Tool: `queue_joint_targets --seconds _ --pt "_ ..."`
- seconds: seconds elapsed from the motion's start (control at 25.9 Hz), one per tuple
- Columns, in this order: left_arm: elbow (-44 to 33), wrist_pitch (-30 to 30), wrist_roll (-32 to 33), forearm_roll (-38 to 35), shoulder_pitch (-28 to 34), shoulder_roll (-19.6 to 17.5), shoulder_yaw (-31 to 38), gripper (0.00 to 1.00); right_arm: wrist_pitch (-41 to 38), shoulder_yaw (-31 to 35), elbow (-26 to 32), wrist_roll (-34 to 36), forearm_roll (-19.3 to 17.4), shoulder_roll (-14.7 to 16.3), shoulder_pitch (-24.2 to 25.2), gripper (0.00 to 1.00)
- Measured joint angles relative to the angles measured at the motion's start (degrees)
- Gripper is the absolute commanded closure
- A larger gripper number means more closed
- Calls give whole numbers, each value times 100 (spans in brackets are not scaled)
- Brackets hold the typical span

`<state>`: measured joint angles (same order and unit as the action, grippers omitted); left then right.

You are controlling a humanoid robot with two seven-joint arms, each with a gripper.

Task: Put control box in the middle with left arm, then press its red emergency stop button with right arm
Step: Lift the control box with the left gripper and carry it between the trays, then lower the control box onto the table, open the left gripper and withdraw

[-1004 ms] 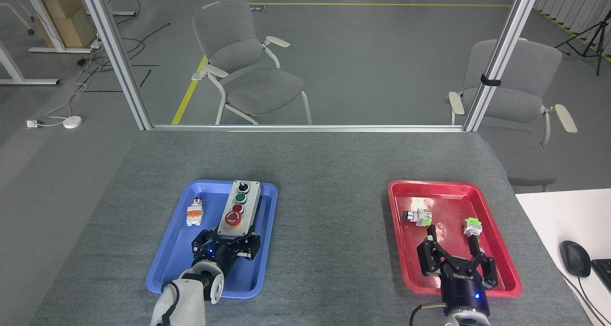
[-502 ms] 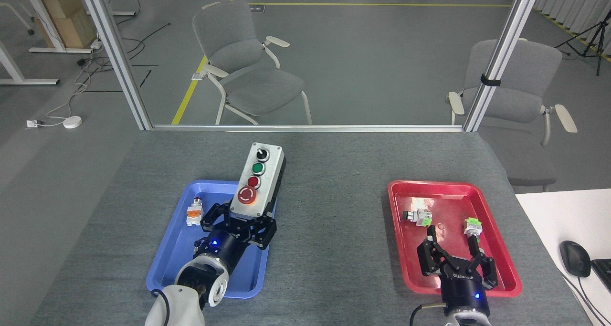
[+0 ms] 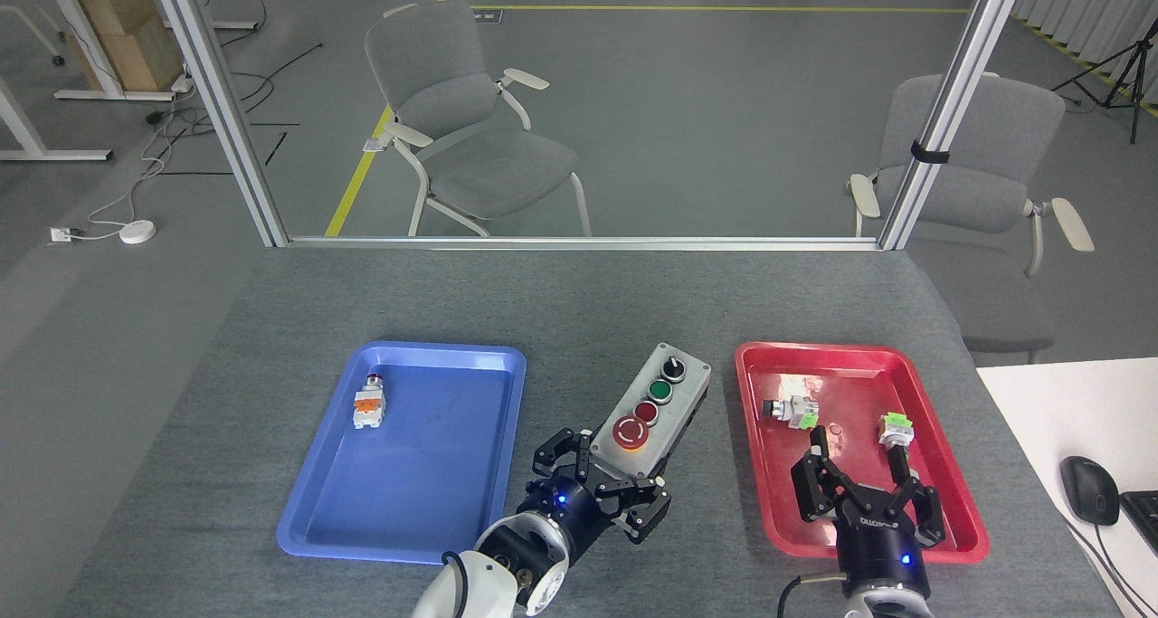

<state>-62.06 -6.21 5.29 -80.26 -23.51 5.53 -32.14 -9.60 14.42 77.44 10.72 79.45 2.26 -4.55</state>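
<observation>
The control box lies over the bare grey cloth between the two trays, its long axis slanting up and to the right, its far end close to the red tray. Whether its black base rests on the cloth or hangs just above it cannot be told. The left gripper is clamped on the near end of the box, fingers to either side, just below the big red stop button. The row continues away from the gripper: small red button, green button, black knob.

Risks, as judged from this position. A release before the base is flat on the cloth could let the box tip or skid. The box sits right of centre and askew; if left so, its far corner could knock the red tray's rim. The left fingers crowd the stop button, so a press made before they withdraw could bring the two grippers into contact. A press landing off-centre could strike the small red button beside it, or push the light box along the cloth.

The right gripper hovers over the red tray, fingers spread and empty, near two small switch parts. The blue tray holds one white-and-orange switch part, well apart from the box. Nothing lies on the cloth between right gripper and button except the red tray's left rim.
</observation>
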Motion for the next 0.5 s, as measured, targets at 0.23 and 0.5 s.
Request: queue_joint_targets --seconds 0.23,0.5 --pt "1165 27 15 -13 -495 226 -136 100 0 0 0 -1 0 2 -2 1" --pt "1556 62 -3 12 -605 248 -183 100 0 2 1 -8 0 8 3 1"
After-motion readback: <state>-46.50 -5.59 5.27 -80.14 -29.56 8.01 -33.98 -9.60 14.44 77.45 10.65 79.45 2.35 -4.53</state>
